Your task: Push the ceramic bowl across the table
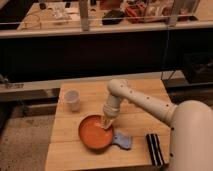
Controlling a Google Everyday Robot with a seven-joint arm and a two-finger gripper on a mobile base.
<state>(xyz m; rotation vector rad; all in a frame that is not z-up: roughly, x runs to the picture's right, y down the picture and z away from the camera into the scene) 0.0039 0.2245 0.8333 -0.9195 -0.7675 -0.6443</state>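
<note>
Wooden table (142,102) | ceramic bowl (92,135) centre-left, close to near edge | gripper (106,123) at bowl's far-right rim – open or closed, can't tell | risk: push toward near edge drops bowl – or contact slips over low rim

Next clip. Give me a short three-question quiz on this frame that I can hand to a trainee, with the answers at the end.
1. True or false: the white cup stands inside the ceramic bowl.
2. Where is the hand? A) at the ceramic bowl's right rim; B) above the white cup; C) off the table, at its left side.
3. Fill in: the small flat thing lying by the ceramic bowl's right edge is coloured ____.

Key: 1 false, the cup stands apart, further back on the left; 2 A; 3 blue.
</note>
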